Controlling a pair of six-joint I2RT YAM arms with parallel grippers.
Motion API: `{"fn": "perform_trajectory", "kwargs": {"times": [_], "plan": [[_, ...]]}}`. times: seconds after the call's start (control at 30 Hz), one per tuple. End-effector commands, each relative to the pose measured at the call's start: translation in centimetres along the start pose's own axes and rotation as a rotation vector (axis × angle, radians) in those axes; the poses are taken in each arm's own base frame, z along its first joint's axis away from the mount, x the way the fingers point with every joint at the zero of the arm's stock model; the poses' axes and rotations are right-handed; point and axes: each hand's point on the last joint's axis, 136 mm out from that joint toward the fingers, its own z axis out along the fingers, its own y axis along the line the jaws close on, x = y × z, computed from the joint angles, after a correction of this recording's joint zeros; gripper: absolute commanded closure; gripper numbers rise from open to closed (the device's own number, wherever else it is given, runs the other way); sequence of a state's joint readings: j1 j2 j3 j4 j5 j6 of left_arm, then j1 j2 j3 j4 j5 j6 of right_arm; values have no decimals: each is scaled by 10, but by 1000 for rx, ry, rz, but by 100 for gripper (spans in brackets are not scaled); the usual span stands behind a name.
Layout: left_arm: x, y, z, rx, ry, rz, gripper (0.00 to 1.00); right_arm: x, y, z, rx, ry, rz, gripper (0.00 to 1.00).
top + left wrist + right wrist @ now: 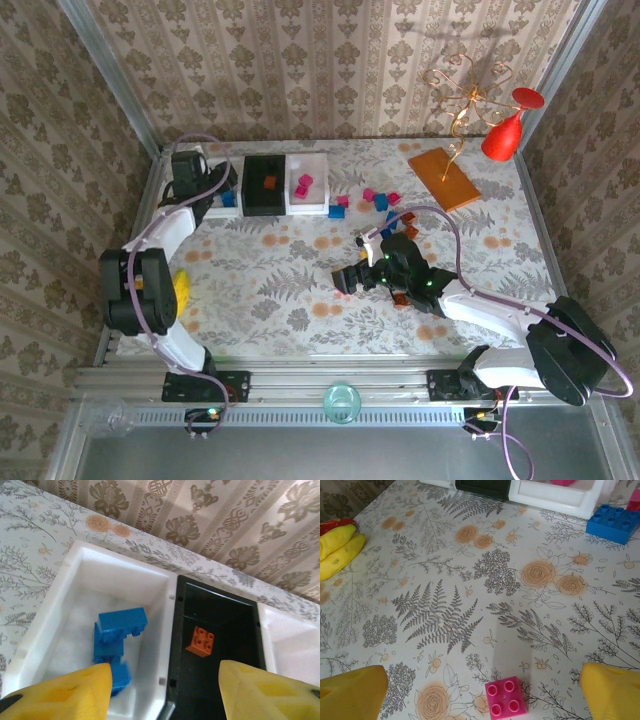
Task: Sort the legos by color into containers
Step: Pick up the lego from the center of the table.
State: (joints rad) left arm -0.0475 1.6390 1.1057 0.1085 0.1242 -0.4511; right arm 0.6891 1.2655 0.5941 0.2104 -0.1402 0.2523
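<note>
My left gripper (222, 190) (162, 695) hangs open over the wall between the left white container (60, 625) and the black container (220, 605), with nothing between its yellow fingers. Several blue legos (117, 630) lie in that white container, and one orange lego (201, 641) lies in the black one. The right white container (308, 192) holds pink legos (303, 184). My right gripper (342, 281) (482, 700) is open low over the table, a pink lego (505, 698) lying loose below its fingers. More blue, pink and orange legos (380, 203) are scattered right of the containers.
A flat orange board (443, 178) lies at the back right, beside a red cone on a wire stand (505, 135). A yellow banana (181, 290) (337, 547) rests by the left arm. A blue lego (614, 522) sits near the right white container (555, 495).
</note>
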Motion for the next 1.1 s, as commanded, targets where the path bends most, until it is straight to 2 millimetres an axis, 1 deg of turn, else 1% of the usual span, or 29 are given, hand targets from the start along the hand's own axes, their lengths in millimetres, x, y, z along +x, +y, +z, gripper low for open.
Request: {"fn": "perform_trajectory", "kwargs": {"times": [0.0, 0.1, 0.2, 0.27, 0.4, 0.5, 0.6, 0.63, 0.73, 0.8, 0.87, 0.93, 1.0, 1.07], "plan": [[10, 5, -4, 12, 3, -49, 40, -2, -6, 1, 28, -3, -21, 0], [28, 3, -12, 33, 50, -54, 40, -3, -7, -1, 41, -2, -31, 0], [54, -13, -28, 83, 84, -29, 39, -5, -15, -7, 94, -15, -40, 0], [75, -27, -40, 104, 106, 30, 38, -6, -29, -14, 171, -28, -37, 0], [109, -51, -63, 130, 146, 153, 32, -7, -60, -27, 287, -50, 32, 0], [137, -77, -71, 184, 172, 232, 27, -6, -75, -33, 325, -64, 94, 0], [169, -105, -75, 250, 247, 305, 25, -7, -82, -40, 349, -81, 110, 0], [184, -119, -79, 289, 276, 340, 24, -8, -84, -43, 364, -87, 107, 0], [222, -147, -96, 379, 316, 517, 19, -11, -94, -57, 426, -111, 100, 0], [248, -159, -108, 427, 334, 657, 17, -13, -101, -66, 456, -130, 107, 0], [275, -168, -120, 484, 373, 760, 15, -14, -99, -71, 435, -138, 112, 0], [296, -174, -130, 530, 408, 828, 15, -16, -90, -72, 376, -126, 110, 0], [311, -176, -135, 557, 436, 866, 14, -19, -75, -73, 303, -112, 115, 0], [322, -178, -139, 587, 459, 877, 14, -13, -65, -78, 254, -90, 160, 0]]}}
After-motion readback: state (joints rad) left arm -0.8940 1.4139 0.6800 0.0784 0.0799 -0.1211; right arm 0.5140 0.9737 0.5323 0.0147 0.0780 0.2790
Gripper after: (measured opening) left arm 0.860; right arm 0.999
